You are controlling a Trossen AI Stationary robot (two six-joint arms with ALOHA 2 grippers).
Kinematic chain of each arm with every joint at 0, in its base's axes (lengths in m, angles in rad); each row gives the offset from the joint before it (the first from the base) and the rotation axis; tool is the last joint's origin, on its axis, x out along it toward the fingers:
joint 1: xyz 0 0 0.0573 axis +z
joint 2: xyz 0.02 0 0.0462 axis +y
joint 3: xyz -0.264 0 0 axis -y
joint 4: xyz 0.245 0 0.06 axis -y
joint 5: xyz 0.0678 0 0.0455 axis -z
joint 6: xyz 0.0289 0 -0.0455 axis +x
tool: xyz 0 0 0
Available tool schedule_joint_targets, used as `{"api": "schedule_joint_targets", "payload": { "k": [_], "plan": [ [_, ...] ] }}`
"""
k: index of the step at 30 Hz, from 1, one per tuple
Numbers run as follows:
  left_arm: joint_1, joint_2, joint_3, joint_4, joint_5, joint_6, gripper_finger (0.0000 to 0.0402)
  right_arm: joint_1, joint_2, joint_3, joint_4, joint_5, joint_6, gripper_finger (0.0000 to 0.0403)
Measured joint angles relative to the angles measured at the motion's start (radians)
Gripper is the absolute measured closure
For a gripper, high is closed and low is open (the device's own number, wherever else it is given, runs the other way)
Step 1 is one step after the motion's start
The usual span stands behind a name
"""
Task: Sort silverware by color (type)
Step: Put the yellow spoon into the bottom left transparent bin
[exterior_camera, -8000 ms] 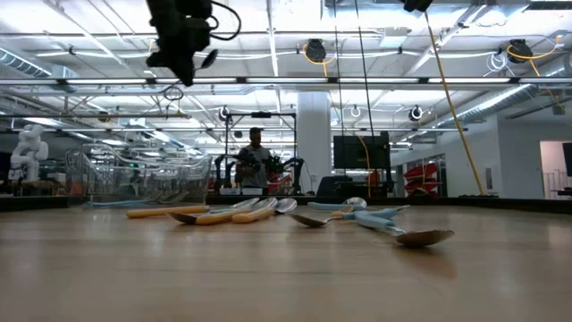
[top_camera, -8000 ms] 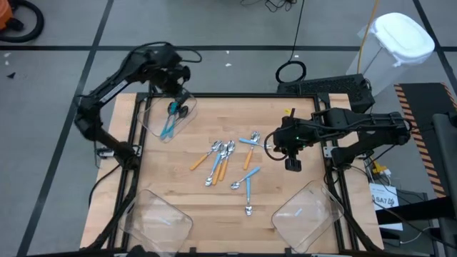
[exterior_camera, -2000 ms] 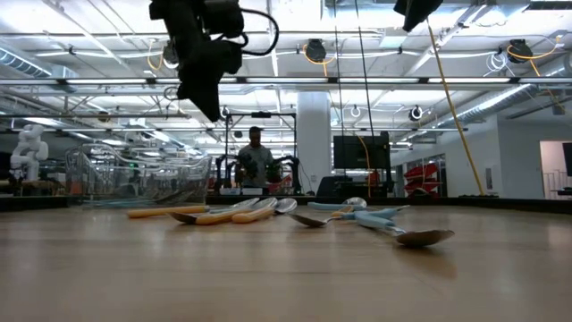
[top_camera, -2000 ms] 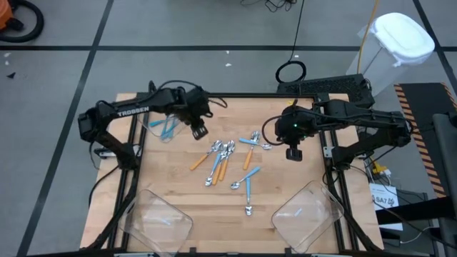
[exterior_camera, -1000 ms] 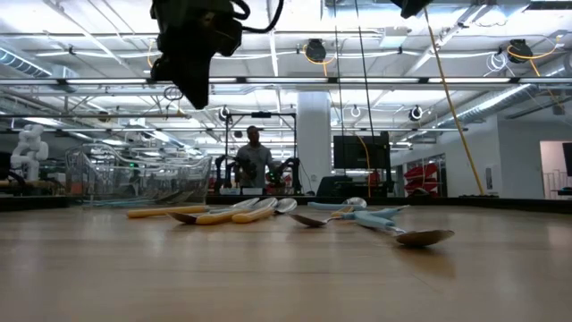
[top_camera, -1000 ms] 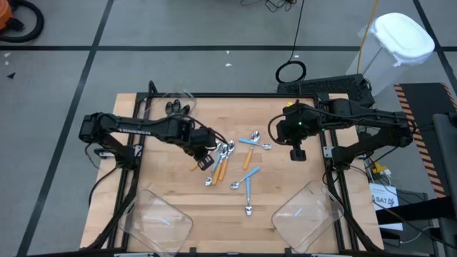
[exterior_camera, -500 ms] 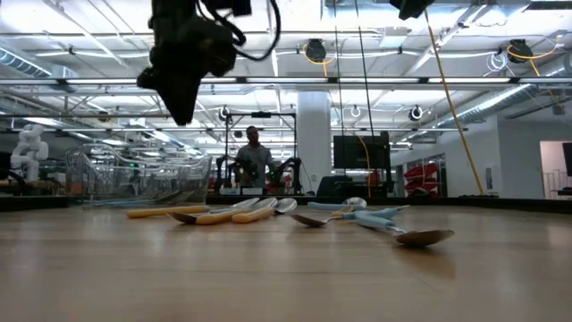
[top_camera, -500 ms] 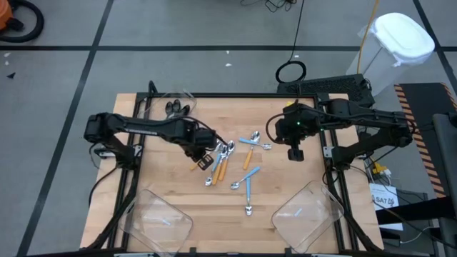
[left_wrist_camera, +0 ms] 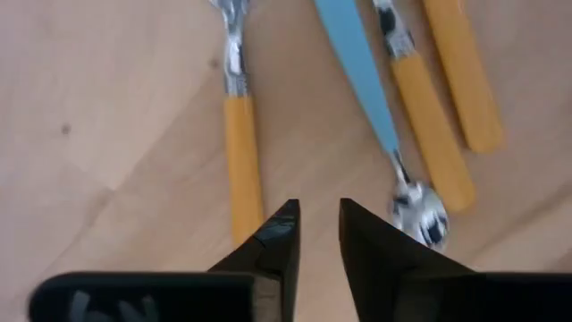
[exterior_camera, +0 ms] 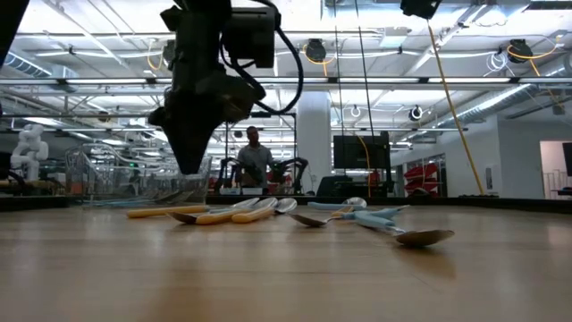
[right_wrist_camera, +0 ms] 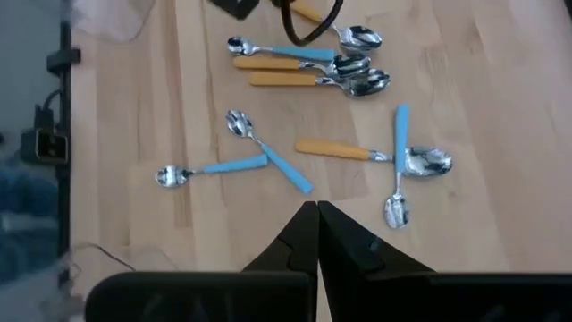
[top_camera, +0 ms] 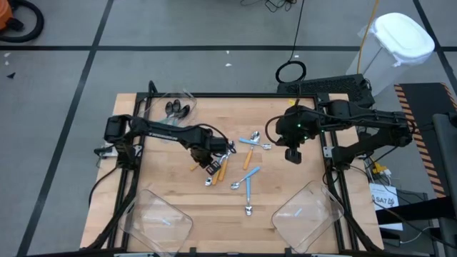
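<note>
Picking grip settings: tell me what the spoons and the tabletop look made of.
Spoon bowls: polished metal by the look, with mirror-like glints.
Spoon handles: probably plastic, opaque orange or light blue, smooth with a soft sheen.
Tabletop: light wood, likely butcher block, showing grain and joined strips under a low-gloss finish.

Overhead downward, tabletop level, both sharing spoons [top_camera: 227, 158]

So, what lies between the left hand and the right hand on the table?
In the high view, between the left hand and the right hand lie scattered spoons, blue-handled and orange-handled.
</note>
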Motion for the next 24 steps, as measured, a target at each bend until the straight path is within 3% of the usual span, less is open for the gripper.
{"api": "schedule_joint_targets", "payload": {
  "k": [6,10,24],
  "plan": [
    [-0.001,0.017,0.0,-0.003,-0.13,0.0,0.0244,0.009,0.0,0.0,0.0,0.0,0.195,0.0403],
    [0.001,0.017,0.0,-0.002,-0.239,0.001,0.021,0.033,0.001,0.0,0.014,0.002,0.237,0.0403],
    [0.037,0.017,-0.034,0.044,-0.239,0.094,0.0204,0.15,0.057,0.0,0.076,0.034,0.351,0.0403]
  ]
}}
